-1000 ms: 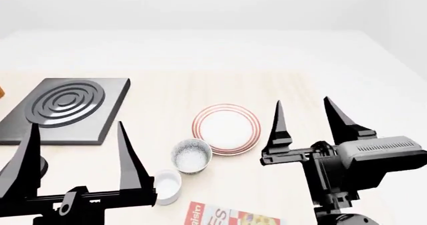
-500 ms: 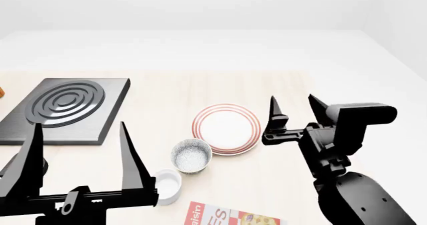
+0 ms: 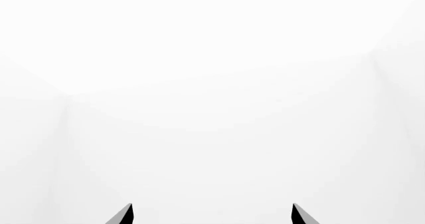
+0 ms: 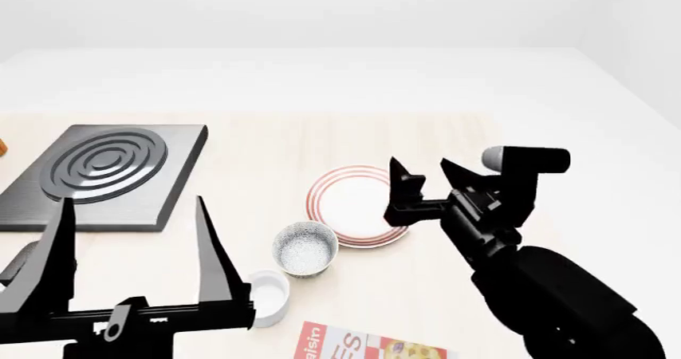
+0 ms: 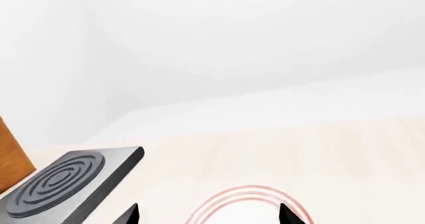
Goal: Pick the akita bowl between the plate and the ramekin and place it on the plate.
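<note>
A: So, where is the akita bowl (image 4: 305, 249) relative to the working arm?

B: Below and to the left of the right gripper (image 4: 432, 177) in the head view, apart from it and untouched; it sits on the table (image 4: 255, 155) between the plate (image 4: 346, 201) and the ramekin (image 4: 266, 293), just beside each, its rim close to the plate's near edge; I judge the pick not yet begun.

A: And the fingers?

B: The right gripper's jaws stand apart with nothing between them; it hovers over the plate's right edge, and its wrist camera shows only the plate's red rings (image 5: 243, 200) between the fingertips, not the bowl; so it seems aimed past the target and would need to come down and leftward.

A: The other arm?

B: The left gripper (image 4: 133, 219) is spread wide too, empty, raised near the camera over the table's near left; the ramekin lies just to its right; its own camera sees only white wall, so it looks parked.

A: Anything else nearby?

B: A dark stove plate with a round burner far left of the right gripper; a printed box (image 4: 368, 345) near the front edge.
</note>
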Controlling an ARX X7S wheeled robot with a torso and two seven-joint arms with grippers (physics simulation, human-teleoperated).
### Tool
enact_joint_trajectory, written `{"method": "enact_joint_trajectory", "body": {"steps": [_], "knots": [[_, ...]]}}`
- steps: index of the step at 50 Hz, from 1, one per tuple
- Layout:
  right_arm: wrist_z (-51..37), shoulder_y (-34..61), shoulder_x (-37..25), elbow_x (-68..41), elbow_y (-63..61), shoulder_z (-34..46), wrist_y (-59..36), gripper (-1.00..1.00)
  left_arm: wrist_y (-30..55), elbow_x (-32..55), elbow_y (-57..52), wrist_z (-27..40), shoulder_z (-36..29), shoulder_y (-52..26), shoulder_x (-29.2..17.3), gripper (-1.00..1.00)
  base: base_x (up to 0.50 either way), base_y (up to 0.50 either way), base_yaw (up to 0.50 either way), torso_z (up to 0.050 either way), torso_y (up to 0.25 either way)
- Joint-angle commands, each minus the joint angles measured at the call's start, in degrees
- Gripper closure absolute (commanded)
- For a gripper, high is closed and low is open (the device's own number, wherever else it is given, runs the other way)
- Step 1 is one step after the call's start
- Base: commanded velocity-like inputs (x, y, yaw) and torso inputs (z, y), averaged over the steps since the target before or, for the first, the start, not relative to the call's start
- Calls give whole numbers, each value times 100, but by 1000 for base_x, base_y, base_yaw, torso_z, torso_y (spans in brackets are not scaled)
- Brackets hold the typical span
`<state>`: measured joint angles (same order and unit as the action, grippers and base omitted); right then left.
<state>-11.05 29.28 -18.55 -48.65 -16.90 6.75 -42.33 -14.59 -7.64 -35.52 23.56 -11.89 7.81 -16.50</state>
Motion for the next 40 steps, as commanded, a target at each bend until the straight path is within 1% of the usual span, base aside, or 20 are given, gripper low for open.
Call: {"method": "enact_joint_trajectory", "body": {"steps": [1,8,14,26,31,40], "knots": [[80,419,421,-120,474,-75,-260,-100,-52,-35,58,-139,127,-12,98,-100,0,0,0,0,0],[169,910,691,-15,1110,103,-206,-100,-45,-25,75,-129,100,-22,83,-100,0,0,0,0,0],[211,991,803,41,1273,263,-181,-100,-53,2,103,-113,91,-34,68,-100,0,0,0,0,0],[297,625,964,119,1415,670,-158,-100,-4,39,55,-94,79,-28,35,-100,0,0,0,0,0],[301,456,1027,144,1535,736,-74,-100,-4,35,65,-80,65,-31,26,-100,0,0,0,0,0],[191,562,1211,-79,1579,651,-91,-100,-13,14,84,-58,31,-33,11,-100,0,0,0,0,0]]}}
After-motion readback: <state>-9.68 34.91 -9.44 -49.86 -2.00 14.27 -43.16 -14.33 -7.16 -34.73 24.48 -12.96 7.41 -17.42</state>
